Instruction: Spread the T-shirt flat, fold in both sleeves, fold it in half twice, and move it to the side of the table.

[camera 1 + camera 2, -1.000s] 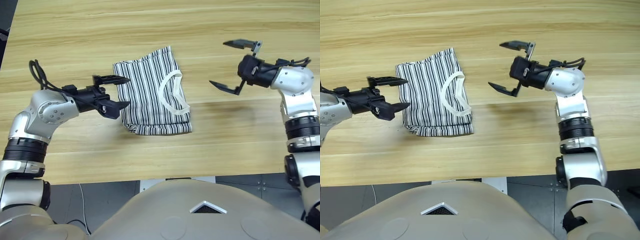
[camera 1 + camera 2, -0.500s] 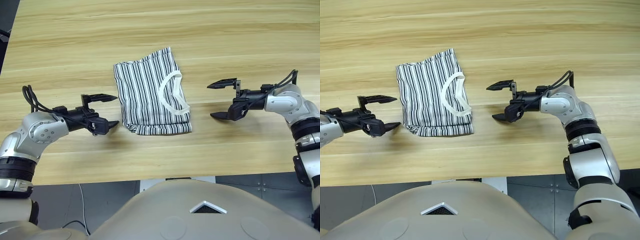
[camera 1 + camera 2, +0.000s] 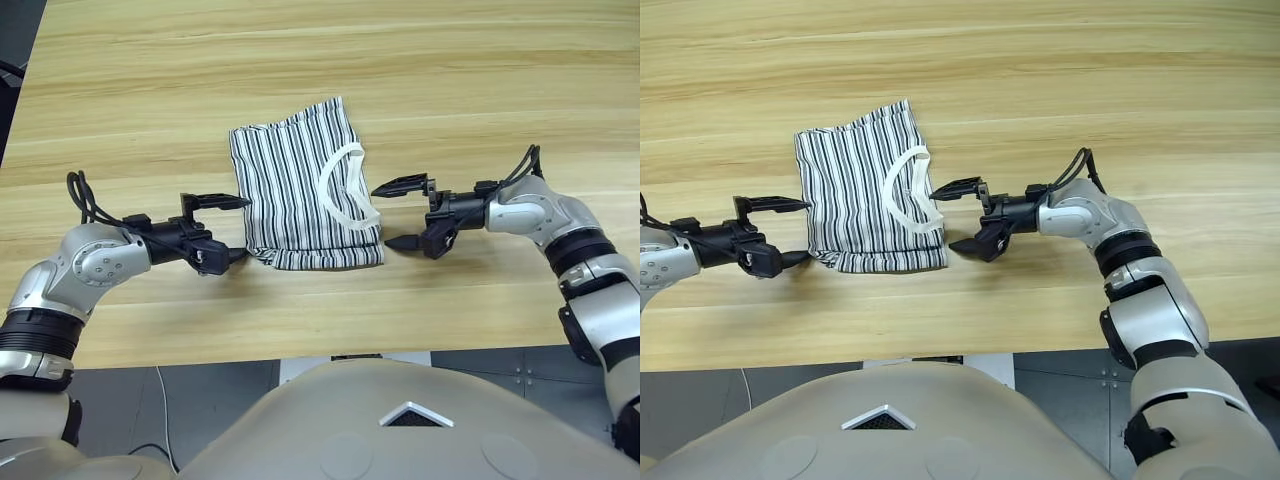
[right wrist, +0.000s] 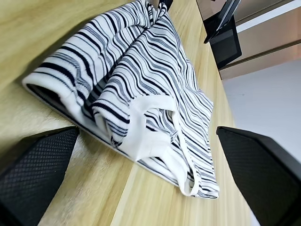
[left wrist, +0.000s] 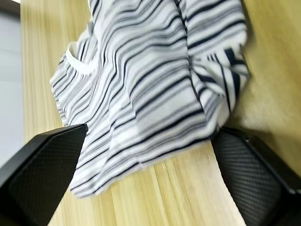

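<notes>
Seen from the head, the folded striped T-shirt (image 3: pixel 300 200) lay near the middle of the wooden table (image 3: pixel 300 60), white collar facing up. The left gripper (image 3: pixel 241 228) sat just beside its left edge, jaws apart. The right gripper (image 3: pixel 384 216) sat just beside its right edge, jaws apart too. In the left wrist view, the left fingers (image 5: pixel 42 179) stood wide on either side of the shirt's striped edge. In the right wrist view, the right fingers (image 4: pixel 37 174) stood wide before the collar end.
</notes>
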